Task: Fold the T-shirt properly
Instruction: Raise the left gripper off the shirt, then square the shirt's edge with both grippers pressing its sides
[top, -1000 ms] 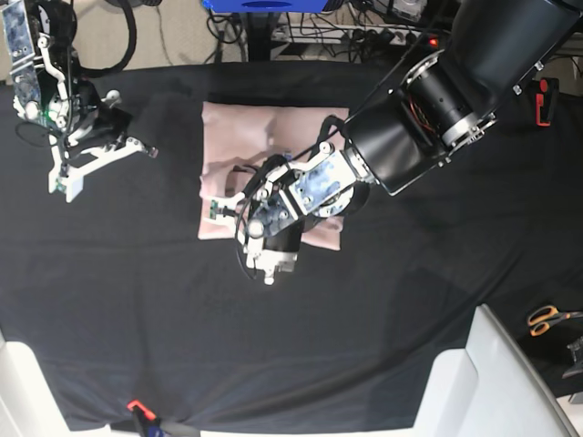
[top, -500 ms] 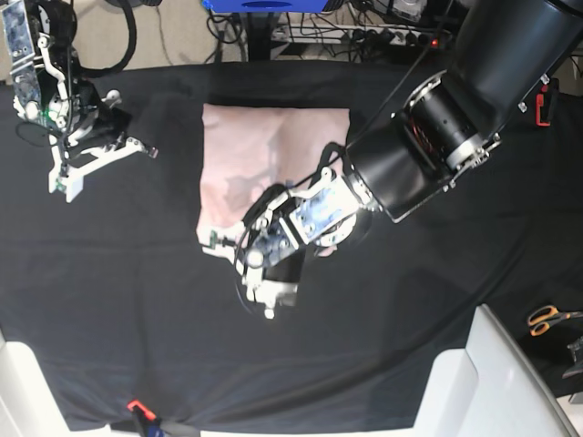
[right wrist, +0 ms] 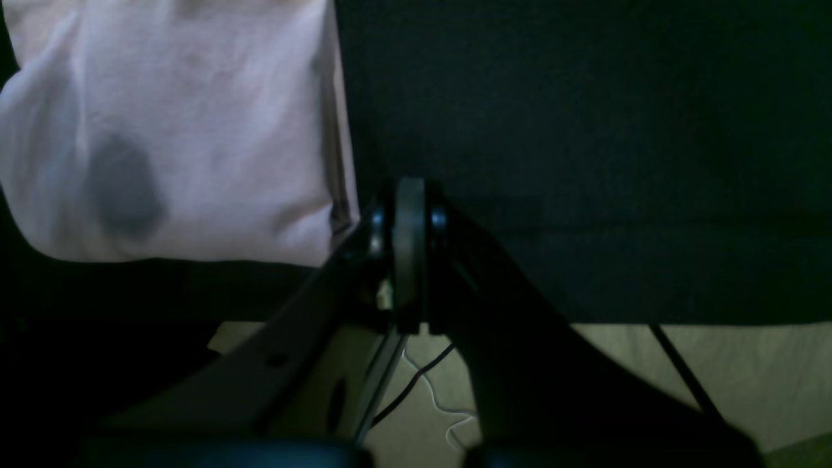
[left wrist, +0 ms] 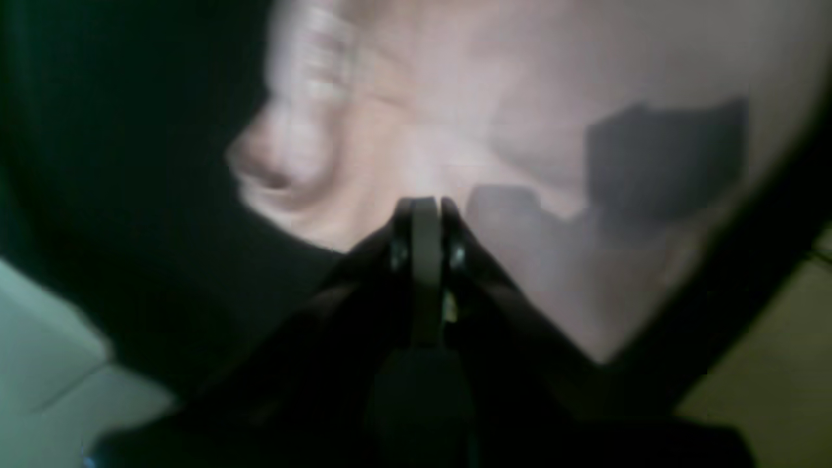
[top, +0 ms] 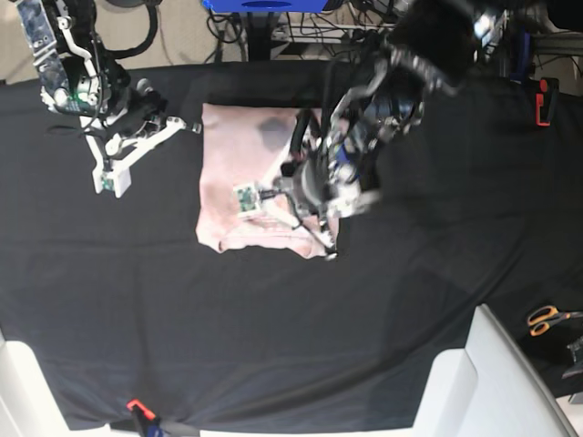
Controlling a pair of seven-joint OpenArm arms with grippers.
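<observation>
Fingers (left wrist: 426, 214) of both arms are pressed together, holding nothing; the pink T-shirt (top: 255, 182) lies folded into a compact rectangle on the black worktop (top: 273, 337), folding apparently finished.

Both wrist views are dim and soft; the left one is smeared by motion blur. Hard-edged shadows fall on the T-shirt (left wrist: 520, 130). The base view is evenly lit, with the left arm (top: 364, 137) blurred.
</observation>
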